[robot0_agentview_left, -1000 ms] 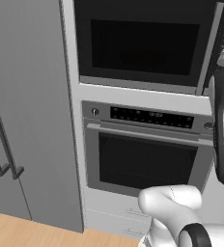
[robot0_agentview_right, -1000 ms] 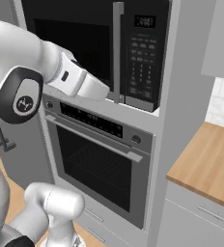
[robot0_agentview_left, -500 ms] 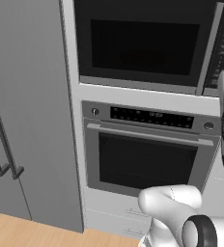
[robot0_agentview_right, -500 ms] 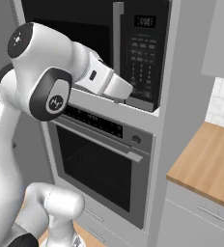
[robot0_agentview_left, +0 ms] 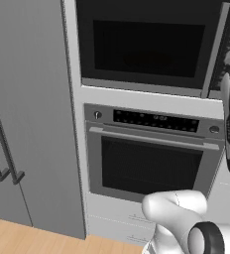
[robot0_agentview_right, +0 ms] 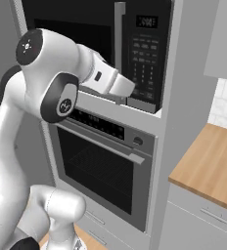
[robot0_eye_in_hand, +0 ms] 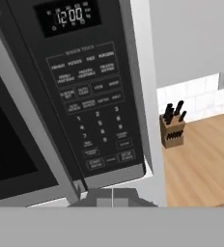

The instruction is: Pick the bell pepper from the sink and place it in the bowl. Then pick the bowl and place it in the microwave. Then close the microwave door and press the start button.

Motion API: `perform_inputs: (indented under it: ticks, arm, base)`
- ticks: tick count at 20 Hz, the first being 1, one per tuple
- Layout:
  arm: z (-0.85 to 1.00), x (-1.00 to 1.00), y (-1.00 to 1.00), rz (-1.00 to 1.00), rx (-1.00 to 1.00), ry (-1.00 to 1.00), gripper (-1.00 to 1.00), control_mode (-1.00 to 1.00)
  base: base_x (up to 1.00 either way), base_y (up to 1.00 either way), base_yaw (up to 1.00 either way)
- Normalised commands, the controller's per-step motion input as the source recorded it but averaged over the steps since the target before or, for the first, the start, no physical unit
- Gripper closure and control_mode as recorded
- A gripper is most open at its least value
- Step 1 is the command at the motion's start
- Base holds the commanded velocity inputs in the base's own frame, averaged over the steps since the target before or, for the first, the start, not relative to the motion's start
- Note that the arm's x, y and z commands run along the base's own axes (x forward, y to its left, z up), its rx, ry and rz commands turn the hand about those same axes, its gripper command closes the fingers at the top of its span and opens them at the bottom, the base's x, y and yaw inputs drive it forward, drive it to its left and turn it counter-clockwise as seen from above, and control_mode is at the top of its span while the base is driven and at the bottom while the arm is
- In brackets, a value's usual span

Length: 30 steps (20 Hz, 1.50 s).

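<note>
The black built-in microwave (robot0_agentview_left: pixel 146 44) sits high in the wall, above the oven. The microwave door (robot0_agentview_left: pixel 137 47) is closed, its dark window facing out and its vertical handle (robot0_agentview_right: pixel 119 34) beside the keypad strip (robot0_agentview_right: pixel 144 58). My gripper (robot0_agentview_right: pixel 137 102) is shut with nothing in it. It hovers just below the bottom row of keypad buttons (robot0_eye_in_hand: pixel 109 159), a little way off the panel; its fingertips (robot0_eye_in_hand: pixel 112 195) sit pressed together. The clock display (robot0_eye_in_hand: pixel 68 17) glows at the top of the keypad. The bell pepper, the bowl and the sink are out of view.
The oven (robot0_agentview_left: pixel 151 163), with its bar handle and knobs, sits right under the microwave. A tall grey fridge door (robot0_agentview_left: pixel 28 124) fills the left. To the right lies a wooden counter (robot0_agentview_right: pixel 208 166) with a knife block (robot0_eye_in_hand: pixel 173 130) against the tiled wall.
My arm has swung to the right, carrying the shut gripper from the door handle across to the lower end of the keypad strip. The door has stayed closed.
</note>
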Motion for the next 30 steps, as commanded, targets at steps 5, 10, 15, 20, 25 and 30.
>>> perform_inputs:
  ticks: [5, 10, 15, 20, 25, 30]
  arm:
    - [-0.1, 0.11, 0.0, 0.11, 0.0, 0.0, 1.0, -1.0]
    - [-0.21, 0.16, 0.01, 0.04, 0.0, 0.0, 1.0, -1.0]
    - [-0.18, 0.25, 0.0, 0.03, 0.0, 0.0, 1.0, -1.0]
    - [-0.08, 0.31, -0.02, 0.01, 0.0, 0.0, 1.0, -1.0]
    - [-0.01, 0.11, -0.08, 0.02, 0.0, 0.0, 1.0, -1.0]
    - [-0.07, 0.05, -0.07, 0.03, 0.0, 0.0, 1.0, -1.0]
  base:
    - [0.0, 0.0, 0.0]
    - [0.0, 0.0, 0.0]
    - [0.0, 0.0, 0.0]
    - [0.0, 0.0, 0.0]
    - [0.0, 0.0, 0.0]
    - [0.0, 0.0, 0.0]
